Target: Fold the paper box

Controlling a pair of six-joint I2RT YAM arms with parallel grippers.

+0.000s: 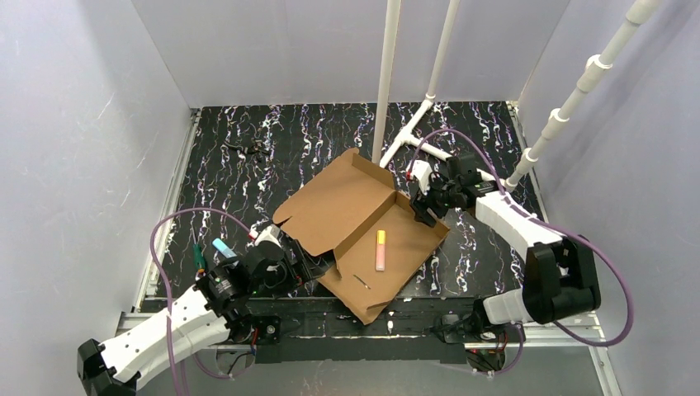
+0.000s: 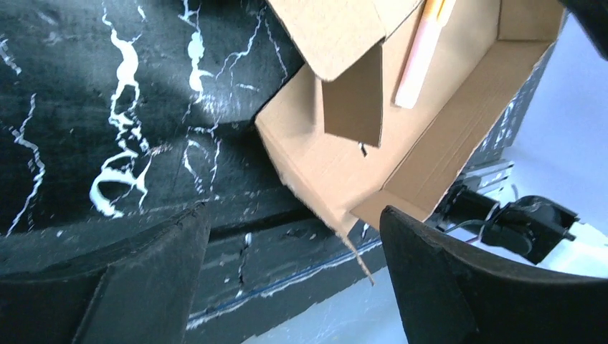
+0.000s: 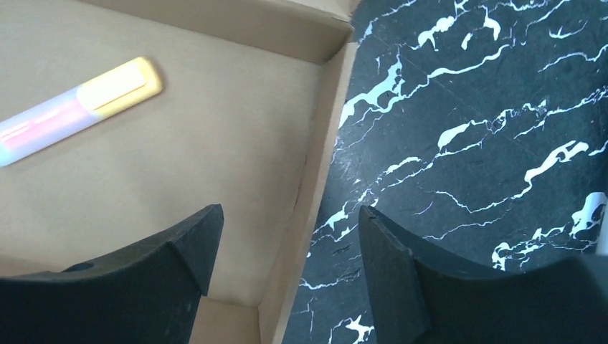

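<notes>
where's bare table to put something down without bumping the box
Far left of the table, between the left wall and the box, is bare, apart from small dark bits by the back edge, and a green-handled tool and a light-blue marker near the left arm. The right is crowded by the pipe stand and right arm; the near edge by the left arm.

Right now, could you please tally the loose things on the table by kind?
paper box: 1
pink-and-yellow marker, lying in the box: 1
thin dark sliver, too small to identify, in the box: 1
small dark clump, at the far left of the table: 1
green-handled tool, at the left of the table: 1
light-blue marker, at the left of the table: 1
Total: 6
</notes>
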